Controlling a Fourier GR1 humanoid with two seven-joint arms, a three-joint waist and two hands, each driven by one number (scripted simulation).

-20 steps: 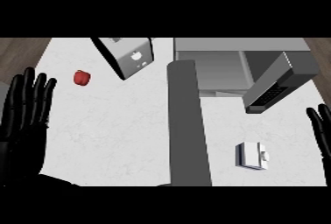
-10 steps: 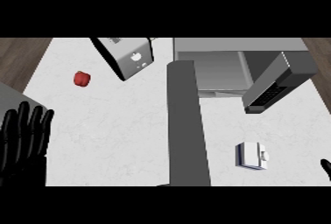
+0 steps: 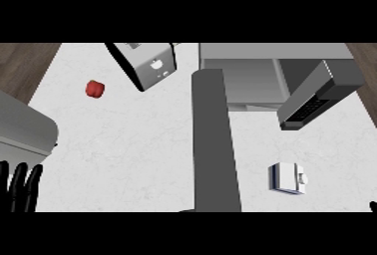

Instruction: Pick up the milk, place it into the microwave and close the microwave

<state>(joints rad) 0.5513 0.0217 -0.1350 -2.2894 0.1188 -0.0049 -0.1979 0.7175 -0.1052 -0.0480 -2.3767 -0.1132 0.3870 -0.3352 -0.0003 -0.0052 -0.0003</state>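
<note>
The milk (image 3: 288, 178), a small white carton with a dark side, lies on the white counter at the lower right. The microwave (image 3: 243, 82) stands at the top right with its cavity open. Its dark keypad panel (image 3: 313, 99) slants at the right. A long grey panel (image 3: 216, 144) runs from the microwave's left front corner down to the lower edge. My left hand (image 3: 20, 187) shows only straight fingers at the lower left corner, far from the milk. Only a tip of my right hand (image 3: 373, 206) shows at the lower right corner.
A small red object (image 3: 95, 88) lies on the counter at the upper left. A tilted grey appliance (image 3: 151, 64) stands at the top centre. A grey rounded block (image 3: 26, 127) comes in from the left edge. Wooden floor (image 3: 22, 64) borders the counter.
Both hands have sunk toward the lower edge, so only fingertips remain. The grey block at the left edge has come further into view. The milk and the microwave have not moved.
</note>
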